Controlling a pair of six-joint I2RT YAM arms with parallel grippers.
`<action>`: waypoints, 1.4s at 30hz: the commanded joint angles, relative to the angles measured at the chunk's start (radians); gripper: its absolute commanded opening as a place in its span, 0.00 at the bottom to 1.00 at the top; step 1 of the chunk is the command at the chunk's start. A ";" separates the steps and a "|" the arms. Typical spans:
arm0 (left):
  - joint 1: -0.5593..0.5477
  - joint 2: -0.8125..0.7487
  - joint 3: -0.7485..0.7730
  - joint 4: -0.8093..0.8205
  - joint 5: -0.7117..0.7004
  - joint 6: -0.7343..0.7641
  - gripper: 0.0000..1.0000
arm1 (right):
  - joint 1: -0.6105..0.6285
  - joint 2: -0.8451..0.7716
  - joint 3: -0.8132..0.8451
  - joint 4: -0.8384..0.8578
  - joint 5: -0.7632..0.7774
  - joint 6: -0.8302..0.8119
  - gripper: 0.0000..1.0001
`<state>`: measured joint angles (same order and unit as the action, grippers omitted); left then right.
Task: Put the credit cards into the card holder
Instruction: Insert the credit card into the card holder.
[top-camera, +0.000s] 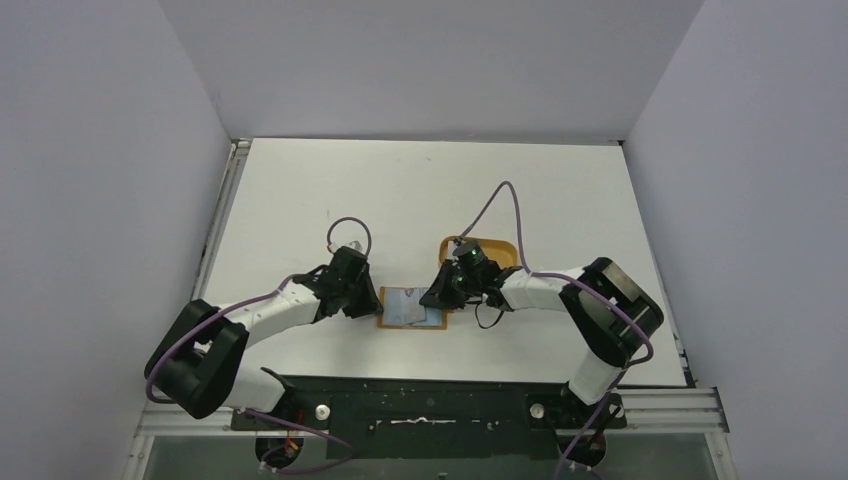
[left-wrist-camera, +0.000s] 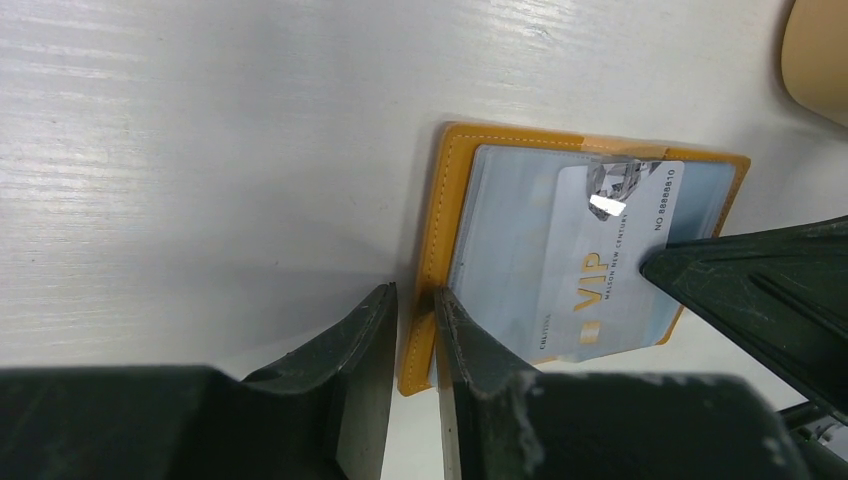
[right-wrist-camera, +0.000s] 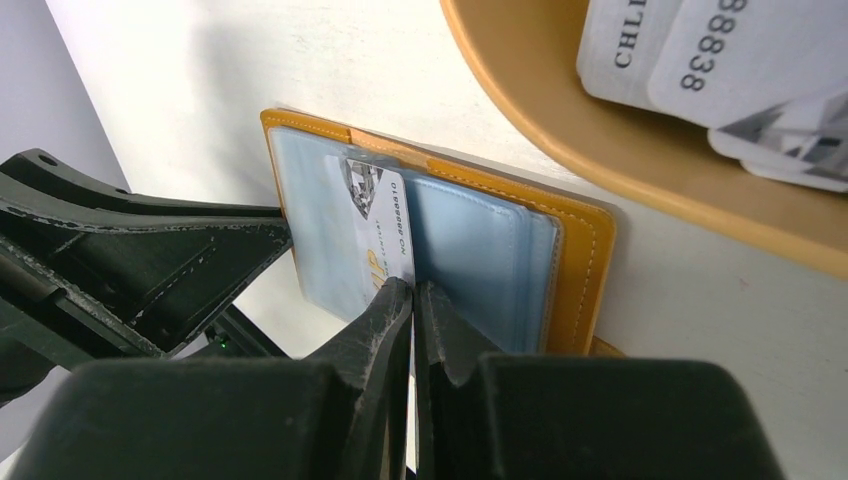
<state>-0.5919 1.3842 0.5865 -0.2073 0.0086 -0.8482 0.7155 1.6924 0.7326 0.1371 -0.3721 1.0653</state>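
The tan-orange card holder (top-camera: 408, 308) lies open on the white table between my two grippers, its clear sleeves facing up. A silvery VIP credit card (left-wrist-camera: 612, 250) lies on its left half, the far end tucked under a clear sleeve. My left gripper (left-wrist-camera: 415, 300) pinches the holder's orange left border (left-wrist-camera: 440, 230), one finger on each side. My right gripper (right-wrist-camera: 413, 288) is shut, and its tips press on the near edge of the same credit card (right-wrist-camera: 378, 225) at the holder's (right-wrist-camera: 585, 270) middle fold.
An orange oval tray (right-wrist-camera: 520, 120) sits just behind the holder, by my right arm, with several more cards (right-wrist-camera: 700, 60) in it. It also shows in the top view as the tray (top-camera: 500, 247). Grey walls enclose the table.
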 joint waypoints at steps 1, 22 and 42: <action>0.002 0.001 -0.023 -0.015 0.016 0.005 0.19 | 0.013 -0.035 -0.010 0.005 0.069 0.001 0.00; -0.006 0.002 -0.047 0.033 0.051 -0.017 0.17 | 0.085 0.016 0.048 0.016 0.090 0.036 0.00; 0.003 -0.028 -0.048 0.000 0.040 -0.003 0.16 | 0.100 -0.013 0.080 -0.034 0.090 -0.001 0.26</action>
<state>-0.5919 1.3651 0.5537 -0.1699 0.0433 -0.8612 0.8059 1.7008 0.7731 0.1059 -0.2958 1.0847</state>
